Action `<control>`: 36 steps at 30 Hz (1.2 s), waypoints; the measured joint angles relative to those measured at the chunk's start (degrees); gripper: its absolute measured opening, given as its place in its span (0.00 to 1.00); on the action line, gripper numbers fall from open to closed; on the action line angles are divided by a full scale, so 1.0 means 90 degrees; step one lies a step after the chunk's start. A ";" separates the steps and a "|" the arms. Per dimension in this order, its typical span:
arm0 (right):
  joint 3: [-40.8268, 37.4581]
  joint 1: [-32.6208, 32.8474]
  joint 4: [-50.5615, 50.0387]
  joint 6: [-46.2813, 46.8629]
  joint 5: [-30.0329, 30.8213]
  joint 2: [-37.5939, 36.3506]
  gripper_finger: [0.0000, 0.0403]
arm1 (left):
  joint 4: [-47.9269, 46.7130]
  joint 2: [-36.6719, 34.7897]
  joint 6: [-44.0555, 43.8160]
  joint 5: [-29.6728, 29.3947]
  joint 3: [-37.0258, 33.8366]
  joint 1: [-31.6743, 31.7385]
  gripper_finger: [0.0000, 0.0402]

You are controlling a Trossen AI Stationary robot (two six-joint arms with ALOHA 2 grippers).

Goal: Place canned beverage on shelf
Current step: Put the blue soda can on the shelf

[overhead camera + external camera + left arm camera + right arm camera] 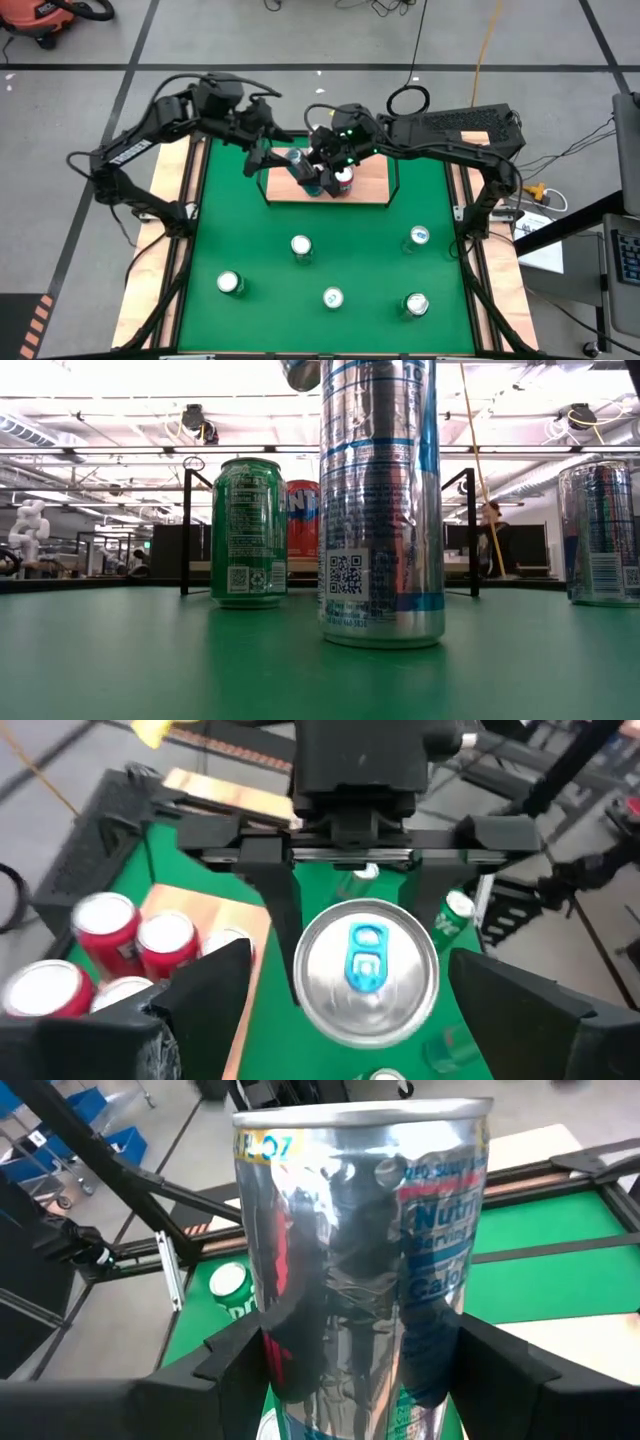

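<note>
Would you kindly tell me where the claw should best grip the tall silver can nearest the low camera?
Likely around its straight cylindrical wall near mid-height, coming in level from the side: the tall silver can stands upright on the green mat, its sides exposed.

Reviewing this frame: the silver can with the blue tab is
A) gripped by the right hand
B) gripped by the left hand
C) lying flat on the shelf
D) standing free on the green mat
A: the right hand is clamped on the silver can, while the left hand is open around it.
</note>
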 joint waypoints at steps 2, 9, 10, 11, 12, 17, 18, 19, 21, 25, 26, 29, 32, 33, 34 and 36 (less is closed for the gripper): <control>0.0000 0.0029 0.0011 0.0002 0.0007 0.0042 0.59 | -0.0006 0.0107 0.0118 0.0089 -0.0002 -0.0031 0.85; 0.0000 0.0029 -0.0163 0.0047 0.0019 0.0044 0.59 | -0.0024 0.0340 0.0278 0.0356 -0.0003 -0.0143 0.85; 0.0000 0.0028 -0.0181 0.0048 0.0019 0.0044 0.59 | -0.0042 0.0355 0.0278 0.0381 -0.0003 -0.0160 0.85; 0.0000 0.0028 -0.0186 0.0048 0.0019 0.0044 0.59 | -0.0046 0.0374 0.0284 0.0394 -0.0003 -0.0170 0.85; 0.0000 0.0028 -0.0183 0.0048 0.0019 0.0044 0.59 | -0.0044 0.0388 0.0298 0.0400 -0.0003 -0.0179 0.85; 0.0000 0.0029 -0.0222 0.0047 0.0017 0.0044 0.59 | -0.0184 0.0488 0.0466 0.0400 -0.0003 -0.0244 0.80; 0.0000 0.0029 -0.0219 0.0048 0.0022 0.0044 0.59 | -0.0232 0.0495 0.0486 0.0400 -0.0003 -0.0245 0.78; 0.0000 0.0029 -0.0220 0.0046 0.0017 0.0044 0.59 | -0.0281 0.0499 0.0524 0.0397 -0.0003 -0.0247 0.76; 0.0000 0.0029 -0.0228 0.0044 0.0015 0.0044 0.59 | -0.0287 0.0500 0.0562 0.0390 -0.0003 -0.0251 0.72; 0.0000 0.0029 -0.0258 0.0025 -0.0015 0.0042 0.59 | -0.0290 0.0500 0.0582 0.0368 -0.0003 -0.0250 0.63; 0.0000 0.0029 -0.0259 0.0030 -0.0028 0.0039 0.59 | -0.0290 0.0500 0.0573 0.0368 -0.0003 -0.0251 0.61; 0.0000 0.0029 -0.0265 0.0051 -0.0032 0.0037 0.59 | -0.0298 0.0497 0.0466 0.0373 -0.0003 -0.0255 0.57; 0.0000 0.0029 -0.0268 0.0024 -0.0027 0.0037 0.59 | -0.0312 0.0497 0.0446 0.0357 -0.0003 -0.0320 0.57; 0.0000 0.0030 -0.0272 0.0011 -0.0024 0.0039 0.59 | -0.0312 0.0497 0.0437 0.0341 -0.0003 -0.0340 0.57; 0.0000 0.0031 -0.0281 0.0003 -0.0022 0.0037 0.60 | -0.0316 0.0497 0.0432 0.0321 -0.0003 -0.0360 0.57; 0.0000 0.0033 -0.0282 0.0021 -0.0007 0.0038 0.62 | -0.0321 0.0497 0.0429 0.0304 -0.0003 -0.0372 0.57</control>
